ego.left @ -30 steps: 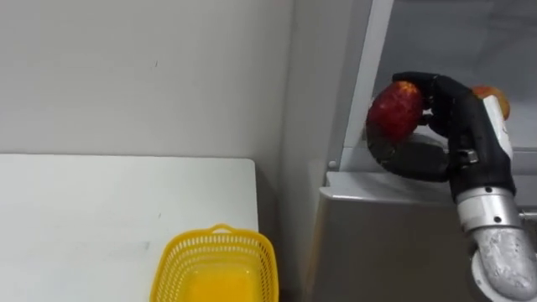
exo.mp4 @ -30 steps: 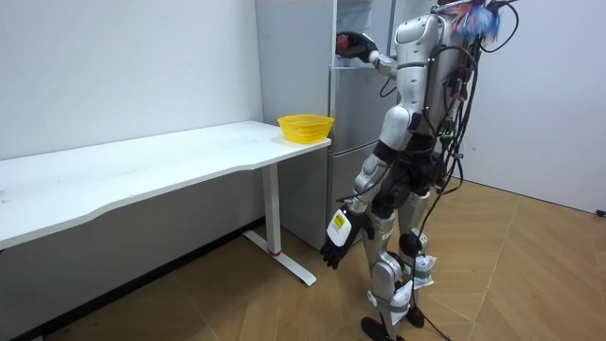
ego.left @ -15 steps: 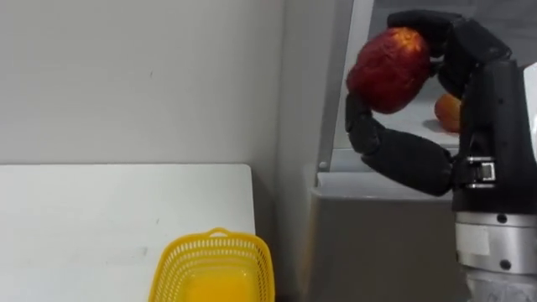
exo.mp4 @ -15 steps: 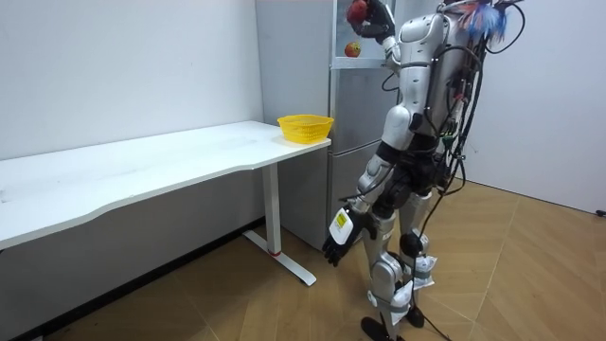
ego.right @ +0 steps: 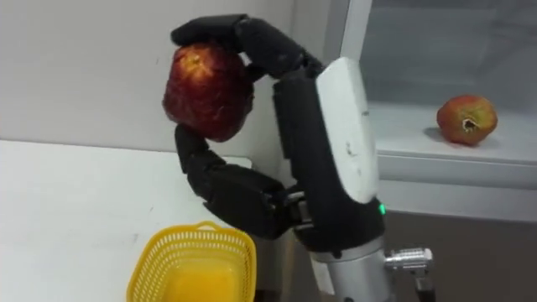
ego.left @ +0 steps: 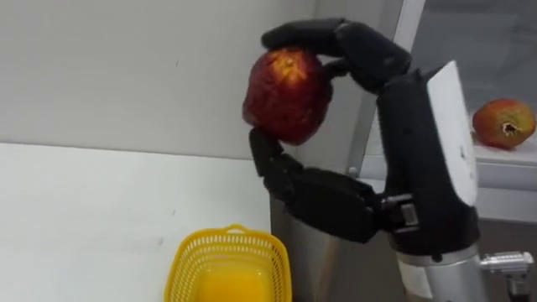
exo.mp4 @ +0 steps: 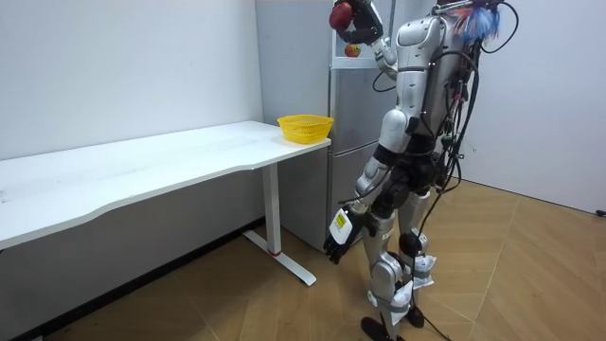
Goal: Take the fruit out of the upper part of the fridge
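Observation:
A dark red round fruit (ego.left: pixel 287 94) is held up in my right hand (ego.left: pixel 340 204), fingers curled over its top and thumb under it. The same fruit (ego.right: pixel 208 91) hangs in the air in front of the wall, left of the fridge opening and above the yellow basket (ego.left: pixel 228 268). In the room view the fruit (exo.mp4: pixel 341 16) is raised high beside the upper fridge (exo.mp4: pixel 355 95). A second reddish fruit (ego.left: pixel 503 122) lies on the fridge shelf (ego.left: pixel 512 172). My left hand (exo.mp4: pixel 332 250) hangs low at my side, fingers relaxed.
The yellow mesh basket (exo.mp4: pixel 305 126) stands at the end of a long white table (exo.mp4: pixel 142 166), right next to the fridge. A plain wall runs behind the table. I stand on a wooden floor (exo.mp4: pixel 530 275) before the fridge.
My right hand has drawn the red fruit out of the fridge and to the left, over the basket. The second fruit stays on the shelf.

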Robot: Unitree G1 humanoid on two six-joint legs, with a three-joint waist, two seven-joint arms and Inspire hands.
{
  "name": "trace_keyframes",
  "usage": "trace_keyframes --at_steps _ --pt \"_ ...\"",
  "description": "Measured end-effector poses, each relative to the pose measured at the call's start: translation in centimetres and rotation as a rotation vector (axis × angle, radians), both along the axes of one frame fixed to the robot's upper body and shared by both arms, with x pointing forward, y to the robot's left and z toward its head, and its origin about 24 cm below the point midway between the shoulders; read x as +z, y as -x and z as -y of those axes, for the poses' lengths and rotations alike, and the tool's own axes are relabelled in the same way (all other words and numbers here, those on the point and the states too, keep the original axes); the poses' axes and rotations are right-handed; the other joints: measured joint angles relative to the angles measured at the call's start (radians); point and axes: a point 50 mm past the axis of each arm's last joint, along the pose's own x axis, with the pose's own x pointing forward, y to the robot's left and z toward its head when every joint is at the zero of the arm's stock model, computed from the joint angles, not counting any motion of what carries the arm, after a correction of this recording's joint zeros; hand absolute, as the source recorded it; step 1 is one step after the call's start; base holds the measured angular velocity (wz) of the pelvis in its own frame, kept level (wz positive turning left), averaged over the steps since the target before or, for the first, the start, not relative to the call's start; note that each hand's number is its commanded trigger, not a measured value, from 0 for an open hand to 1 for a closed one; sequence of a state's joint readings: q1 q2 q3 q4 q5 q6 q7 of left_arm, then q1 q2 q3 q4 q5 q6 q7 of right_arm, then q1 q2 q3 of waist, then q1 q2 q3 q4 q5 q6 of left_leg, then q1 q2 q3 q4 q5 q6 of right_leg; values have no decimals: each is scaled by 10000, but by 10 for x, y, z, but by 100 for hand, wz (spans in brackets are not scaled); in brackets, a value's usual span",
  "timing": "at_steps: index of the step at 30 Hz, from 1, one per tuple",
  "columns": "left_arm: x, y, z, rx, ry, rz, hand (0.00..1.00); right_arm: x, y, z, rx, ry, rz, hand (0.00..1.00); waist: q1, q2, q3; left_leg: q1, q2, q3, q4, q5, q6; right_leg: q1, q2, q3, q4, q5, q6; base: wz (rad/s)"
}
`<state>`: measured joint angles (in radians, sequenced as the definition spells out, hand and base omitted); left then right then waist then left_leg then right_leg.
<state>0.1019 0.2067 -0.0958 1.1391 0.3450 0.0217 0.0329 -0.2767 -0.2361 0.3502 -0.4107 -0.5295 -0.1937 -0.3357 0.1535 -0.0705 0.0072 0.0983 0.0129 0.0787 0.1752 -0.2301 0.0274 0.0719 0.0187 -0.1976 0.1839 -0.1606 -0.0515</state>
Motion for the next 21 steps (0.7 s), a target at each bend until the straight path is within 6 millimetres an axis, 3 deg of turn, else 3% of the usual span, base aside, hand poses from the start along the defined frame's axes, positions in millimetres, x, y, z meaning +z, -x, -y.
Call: trace_keyframes --at_steps 2,5,11,17,21 --pt "2 -6 -1 -184 -41 139 0 -9 -5 -4 -104 609 -439 100 164 -106 68 -58 3 -9 7 14 -19 -62 5 -50 2 0 -1 3" --pt "4 -13 -3 -366 -130 290 0 -21 -12 -7 -256 1295 -1040 100 310 -261 51 -373 -31 -248 163 15 -20 -218 -27 -236 -16 0 -2 17" --pt "2 -5 -3 -313 -137 67 0 -46 -26 -9 -496 2184 -2295 100 770 -263 52 -374 -63 -470 212 19 -7 -164 -52 -428 -7 0 -1 12" --pt "1 2 -4 -226 -101 -267 0 -87 -46 -5 -990 3125 -4091 100 974 -254 58 -298 -113 -654 216 27 8 75 -104 -706 -152 -7 12 11" --pt "1 3 -4 -213 -122 -297 0 -112 -52 0 -1201 3827 -5325 100 996 -181 109 -354 -156 -848 241 26 23 127 -157 -841 -154 -21 35 14"
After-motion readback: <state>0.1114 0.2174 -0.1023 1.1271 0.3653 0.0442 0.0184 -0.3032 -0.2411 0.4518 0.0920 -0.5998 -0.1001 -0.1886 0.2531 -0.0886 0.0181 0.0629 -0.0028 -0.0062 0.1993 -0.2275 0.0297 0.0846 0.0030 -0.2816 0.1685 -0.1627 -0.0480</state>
